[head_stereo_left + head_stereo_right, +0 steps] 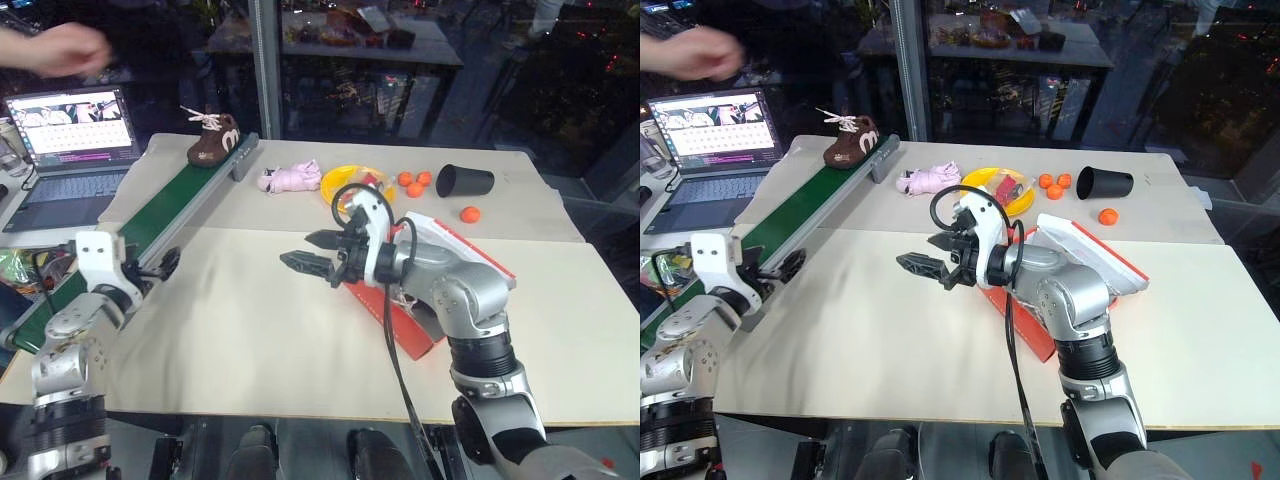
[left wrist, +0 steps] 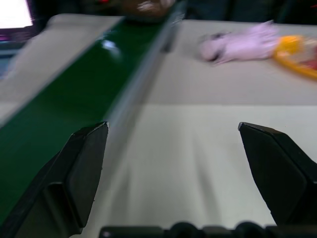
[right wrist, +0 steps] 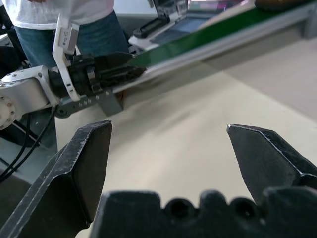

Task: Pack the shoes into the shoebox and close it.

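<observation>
Pale tabletop (image 1: 250, 340) stretches in front of dark glass, with a green belt (image 1: 160, 215) running along its left side and a laptop (image 1: 70, 150) beyond it. One brown shoe (image 1: 213, 140) with cream laces sits at the far end of the belt, upright, well apart from both hands. The red shoebox (image 1: 420, 320) lies open near the middle-right of the tabletop, partly hidden behind the right arm, its lid (image 1: 1095, 250) tilted up behind the forearm. The right hand (image 1: 312, 252) hangs above bare tabletop just left of the box, pointing toward the belt, its two black fingers spread apart and holding nothing. The left hand (image 1: 160, 266) is at the near end of the belt, its fingers (image 2: 86, 163) also wide apart and empty, one over the green strip and one over the tabletop. Farther back lie a pink plush (image 1: 288, 179), a yellow bowl (image 1: 345, 180), a black cup (image 1: 463, 181) on its side and small orange balls (image 1: 414, 183). A person's hand (image 1: 62, 48) reaches in above the laptop.
</observation>
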Tool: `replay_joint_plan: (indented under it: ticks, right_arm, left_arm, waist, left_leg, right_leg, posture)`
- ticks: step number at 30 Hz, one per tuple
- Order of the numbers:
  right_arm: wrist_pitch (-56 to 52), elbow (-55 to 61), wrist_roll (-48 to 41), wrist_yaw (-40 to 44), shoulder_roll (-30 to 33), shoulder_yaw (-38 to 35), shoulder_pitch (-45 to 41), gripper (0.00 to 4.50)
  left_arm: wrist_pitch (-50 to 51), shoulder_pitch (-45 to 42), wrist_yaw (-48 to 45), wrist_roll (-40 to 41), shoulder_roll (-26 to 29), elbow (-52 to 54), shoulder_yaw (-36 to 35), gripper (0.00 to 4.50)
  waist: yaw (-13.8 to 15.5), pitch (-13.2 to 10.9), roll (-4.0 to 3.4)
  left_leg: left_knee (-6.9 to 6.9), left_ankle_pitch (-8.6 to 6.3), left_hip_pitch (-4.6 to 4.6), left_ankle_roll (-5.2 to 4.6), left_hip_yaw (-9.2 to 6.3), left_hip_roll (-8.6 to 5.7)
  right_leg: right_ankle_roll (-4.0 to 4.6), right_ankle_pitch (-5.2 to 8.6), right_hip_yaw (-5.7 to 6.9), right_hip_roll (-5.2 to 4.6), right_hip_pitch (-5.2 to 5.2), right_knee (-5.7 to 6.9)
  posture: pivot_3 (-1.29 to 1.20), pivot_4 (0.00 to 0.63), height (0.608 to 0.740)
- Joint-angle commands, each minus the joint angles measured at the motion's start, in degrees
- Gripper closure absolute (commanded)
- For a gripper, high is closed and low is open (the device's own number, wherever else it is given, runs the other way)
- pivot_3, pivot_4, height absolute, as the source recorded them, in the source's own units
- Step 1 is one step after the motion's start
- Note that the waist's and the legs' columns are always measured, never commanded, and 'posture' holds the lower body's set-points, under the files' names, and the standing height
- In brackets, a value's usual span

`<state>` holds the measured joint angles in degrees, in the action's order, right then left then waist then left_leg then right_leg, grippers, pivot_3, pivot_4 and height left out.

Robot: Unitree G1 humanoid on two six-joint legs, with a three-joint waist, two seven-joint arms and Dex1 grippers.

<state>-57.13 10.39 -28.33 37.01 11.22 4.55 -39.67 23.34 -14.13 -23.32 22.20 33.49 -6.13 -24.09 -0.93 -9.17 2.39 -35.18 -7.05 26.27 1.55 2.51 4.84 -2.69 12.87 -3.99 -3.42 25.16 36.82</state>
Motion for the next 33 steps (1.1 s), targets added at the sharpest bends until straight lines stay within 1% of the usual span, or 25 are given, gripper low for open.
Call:
replay_joint_plan:
  ticks: [1,5,8,14,18,26,33]
  right_arm:
    - [3.2,0.9,-0.3,1.8,0.9,1.8,-0.4,0.12]
    - [9.7,0.5,4.5,4.1,4.4,7.5,2.0,0.12]
    - [12.6,0.5,6.1,4.8,5.8,9.2,3.3,0.12]
    - [13.6,1.0,6.8,5.4,7.4,9.9,4.8,0.12]
    - [13.5,1.5,7.0,4.9,7.8,9.5,5.5,0.12]
    - [13.3,1.7,7.2,4.5,8.4,9.4,5.5,0.12]
    - [13.6,1.3,7.5,4.5,8.5,9.2,5.3,0.12]
  left_arm:
    - [-5.3,-0.6,-2.5,-0.6,2.2,-3.2,-2.1,0.0]
    - [-9.8,-2.2,-4.7,-1.5,4.7,-10.2,-2.9,0.0]
    - [-12.9,-3.8,-7.3,-1.3,6.0,-14.1,-2.7,0.0]
    - [-18.2,-6.4,-10.2,-0.7,8.1,-22.0,-4.6,0.0]
    - [-20.1,-7.6,-12.7,-0.2,8.3,-24.0,-4.4,0.0]
    - [-22.4,-12.8,-13.0,-0.9,9.3,-28.6,-4.0,0.0]
    - [-24.6,-15.4,-13.9,-2.4,10.6,-33.1,-3.2,0.0]
  waist:
    - [0.0,0.0,0.0]
    - [0.1,0.0,0.08]
    - [0.1,0.1,0.13]
    - [0.0,0.1,0.15]
    - [0.0,0.1,0.15]
    - [0.2,0.1,0.19]
    - [0.0,0.1,0.19]
  left_leg:
    - [0.0,-0.02,0.0,0.03,0.01,0.0]
    - [0.01,-0.05,0.0,0.09,0.01,0.02]
    - [0.05,-0.18,0.0,0.29,0.04,0.01]
    - [0.05,-0.19,-0.01,0.31,0.06,0.03]
    - [0.09,-0.19,-0.01,0.3,0.08,0.04]
    - [0.07,-0.18,-0.01,0.31,0.08,0.04]
    - [0.08,-0.18,-0.01,0.3,0.09,0.04]
  right_leg:
    - [0.0,0.0,0.0,-0.01,0.0,0.0]
    - [0.04,0.03,0.03,-0.01,0.0,-0.02]
    - [0.06,0.04,0.05,-0.03,0.01,-0.06]
    - [0.07,0.04,0.05,-0.03,0.02,-0.03]
    - [0.07,0.04,0.05,-0.03,0.04,-0.05]
    - [0.07,0.05,0.05,-0.02,0.03,-0.03]
    - [0.07,0.04,0.06,-0.01,0.04,-0.01]
  posture:
    - [0.0,0.15,0.736]
    - [0.0,0.15,0.736]
    - [0.0,0.15,0.736]
    - [0.0,0.15,0.736]
    - [0.0,0.15,0.736]
    - [0.0,0.15,0.736]
    - [0.0,0.15,0.736]
